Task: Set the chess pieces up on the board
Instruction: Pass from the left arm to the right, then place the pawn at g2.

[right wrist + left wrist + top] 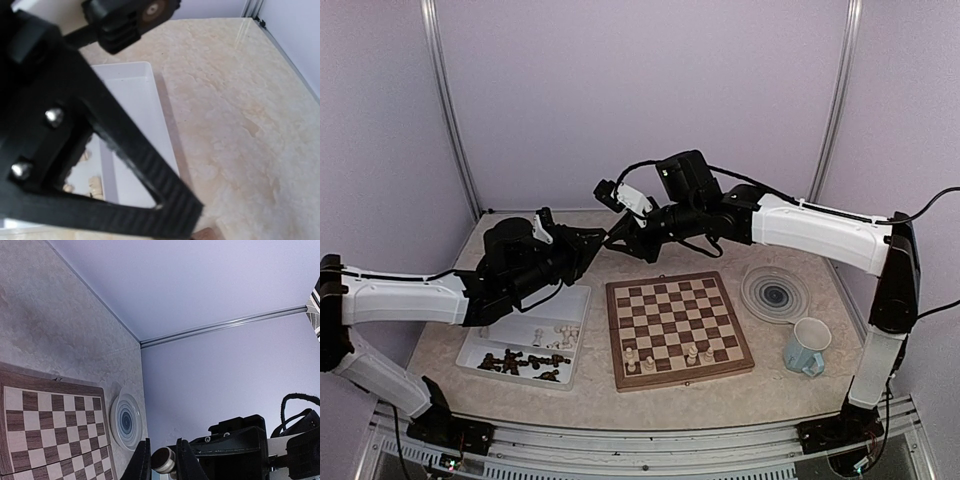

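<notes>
**Table** point(660, 395): pale mottled top, lilac panels round it; it carries everything below.

**Left arm** point(410, 298): white and black. It reaches in from the left to a spot in the air just beyond the chessboard's far left corner.

**Right arm** point(820, 232): same make. It crosses behind the chessboard from the right to that same spot.

**Chessboard** point(678, 328): dark and cream checks with a brown border, lying flat.

**White tray** point(500, 340): rectangular, just left of the chessboard and not touching it.

**Plate** point(775, 293): round with grey rings, off the chessboard's far right corner.

**Left gripper** point(592, 247): jaws drawn in narrow, pinching one piece.

**Right gripper** point(620, 236): nose to nose with the left gripper, beyond the chessboard's far left corner. I cannot tell how wide its jaws stand, since its own camera gives only a blurred black finger. I also cannot tell whether it touches the piece.

**Mug** point(807, 347): pale, upright, off the chessboard's near right corner.

**Pale pieces** point(692, 352): four, upright on the chessboard's two nearest rows.

**Loose pieces** point(520, 362): in the white tray left of the chessboard, dark ones at its near end and a few pale ones mid-tray.

**Held piece** point(163, 460): seen base-on as a round brown underside between the left fingers point(141, 462), in the air beyond the chessboard's far left corner.
</notes>
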You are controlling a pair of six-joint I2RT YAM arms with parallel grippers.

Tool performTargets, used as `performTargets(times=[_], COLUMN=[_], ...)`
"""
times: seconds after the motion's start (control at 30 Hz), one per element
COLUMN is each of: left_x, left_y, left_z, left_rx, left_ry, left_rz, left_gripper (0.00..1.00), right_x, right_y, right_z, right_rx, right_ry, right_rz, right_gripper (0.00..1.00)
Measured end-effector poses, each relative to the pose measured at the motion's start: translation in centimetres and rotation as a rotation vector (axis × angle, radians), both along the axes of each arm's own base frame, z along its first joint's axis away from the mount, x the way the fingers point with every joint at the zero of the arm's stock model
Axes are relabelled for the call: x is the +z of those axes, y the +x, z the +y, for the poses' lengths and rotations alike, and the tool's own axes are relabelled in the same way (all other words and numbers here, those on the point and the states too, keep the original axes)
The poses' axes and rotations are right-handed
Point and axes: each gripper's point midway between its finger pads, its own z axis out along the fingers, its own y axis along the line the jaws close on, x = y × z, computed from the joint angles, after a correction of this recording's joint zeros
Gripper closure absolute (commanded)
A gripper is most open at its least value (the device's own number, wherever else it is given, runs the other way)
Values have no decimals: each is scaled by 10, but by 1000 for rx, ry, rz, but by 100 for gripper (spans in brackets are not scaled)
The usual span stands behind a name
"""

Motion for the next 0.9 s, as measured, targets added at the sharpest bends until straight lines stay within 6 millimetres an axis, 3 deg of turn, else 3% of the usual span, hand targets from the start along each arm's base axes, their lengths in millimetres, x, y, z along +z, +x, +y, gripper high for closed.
performTargets(times=[0.3,0.63,0.7,0.8,0.9], left_x=[-2,-12,-17,-16,0], left_y=[3,5,7,11,16], left_z=[-3,0,8,26,44], left_rx=[0,-11,0,38,87], left_ry=[-10,26,64,151,230], left_rz=[-2,16,28,27,-4], left_gripper=[85,47,46,45,45], right_x=[-3,-8,-14,-24,-34], right_y=[1,10,16,32,39], right_z=[-1,-10,-22,-57,-93], right_rx=[-14,-41,-49,-82,-96], right_ry=[-8,-33,-51,-104,-176], right_rz=[8,-12,-11,-5,-6], right_gripper=[100,100,100,100,100])
